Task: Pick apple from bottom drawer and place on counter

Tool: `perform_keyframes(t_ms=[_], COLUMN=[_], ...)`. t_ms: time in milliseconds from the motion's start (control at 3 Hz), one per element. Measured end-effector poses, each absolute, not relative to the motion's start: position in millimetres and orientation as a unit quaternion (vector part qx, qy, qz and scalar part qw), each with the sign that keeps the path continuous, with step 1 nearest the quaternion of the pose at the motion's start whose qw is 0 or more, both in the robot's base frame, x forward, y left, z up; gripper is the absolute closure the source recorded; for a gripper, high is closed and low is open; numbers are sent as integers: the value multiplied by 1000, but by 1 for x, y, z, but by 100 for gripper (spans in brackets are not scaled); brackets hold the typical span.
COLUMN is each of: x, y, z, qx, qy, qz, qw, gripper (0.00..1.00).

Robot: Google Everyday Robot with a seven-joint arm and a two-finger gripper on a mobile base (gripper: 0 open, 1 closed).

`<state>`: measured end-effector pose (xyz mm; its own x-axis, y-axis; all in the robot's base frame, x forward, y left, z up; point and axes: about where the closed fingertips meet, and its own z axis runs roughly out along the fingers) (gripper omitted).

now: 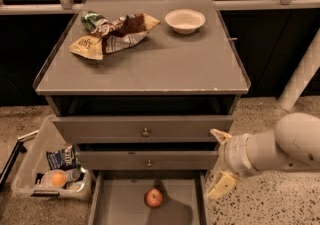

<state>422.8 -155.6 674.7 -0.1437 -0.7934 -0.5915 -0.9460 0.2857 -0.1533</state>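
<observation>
The small red apple (pixel 154 197) lies on the flat grey floor of the open bottom drawer (pixel 120 204), near its middle. The counter (pixel 165 61) is the wide grey top of the cabinet above. My gripper (pixel 220 161) is to the right of the cabinet, level with the lower drawers and right of the apple. Its two cream fingers (pixel 221 136) are spread apart, one above the other, with nothing between them.
A crumpled chip bag (pixel 115 36) and a green can (pixel 91 19) lie at the counter's back left. A white bowl (pixel 185 20) stands at the back right. A clear bin (pixel 45 174) with packets and an orange-capped container (pixel 58 178) sits on the floor at left.
</observation>
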Motion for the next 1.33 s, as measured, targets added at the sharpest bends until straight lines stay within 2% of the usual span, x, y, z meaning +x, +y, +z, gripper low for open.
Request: perform_keyframes(t_ms=[667,1333], x=[435,447], y=[-154,-159], z=[580,479], qx=[-568,-539], qy=[736,751], qz=[134,183], qw=[344,334], gripper=[0,0])
